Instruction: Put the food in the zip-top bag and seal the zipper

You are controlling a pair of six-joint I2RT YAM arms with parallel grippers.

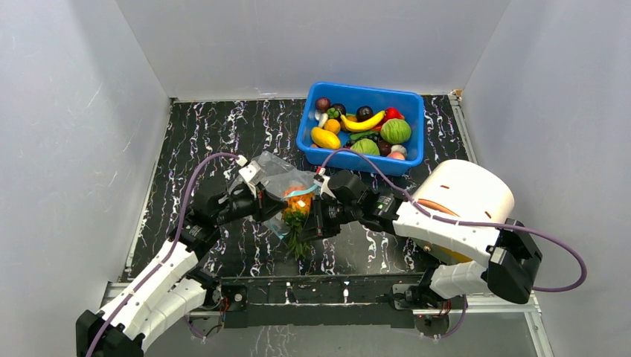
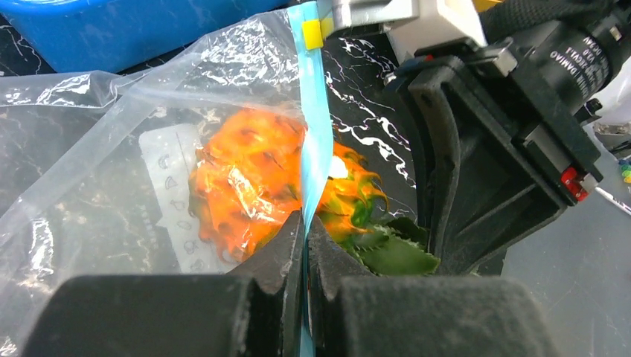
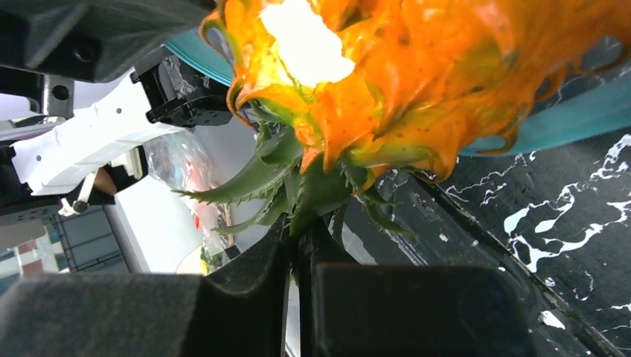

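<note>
The left gripper [image 2: 305, 245] has its 2 jaws pressed together on the zipper [image 2: 316, 149], pinching the teal strip at its near end; from there the strip runs straight away from the wrist camera, across the orange body of the pineapple [image 2: 245, 178].

The right gripper [image 3: 298, 245] is closed as well, its 2 jaws clamped on the green leafy crown [image 3: 298, 186] of the pineapple; in its own view the fruit hangs just beyond the fingertips, body [image 3: 402, 82] close to the camera, leaves at the fingertips.

The pineapple sits in the mouth of the zip-top bag [image 2: 104, 156], between the 2 grippers; the part of the body left of the strip shows through crinkled clear plastic, the part right of it is bare, and the crown lies fully outside the bag.

From above, the fruit's long axis runs roughly far to near: orange body [image 1: 296, 195] toward the back wall, crown [image 1: 298, 234] pointing at the arms' bases; the bag [image 1: 269, 169] spreads up and to the left from it, over the black marbled table [image 1: 223, 134]; whether the bag rests on the table I cannot tell.

The rest of the food, a banana [image 1: 363, 123] and a green cabbage [image 1: 396, 131] among it, lies in the blue bin [image 1: 305, 130] at the back, just right of centre, well apart from the bag.
</note>
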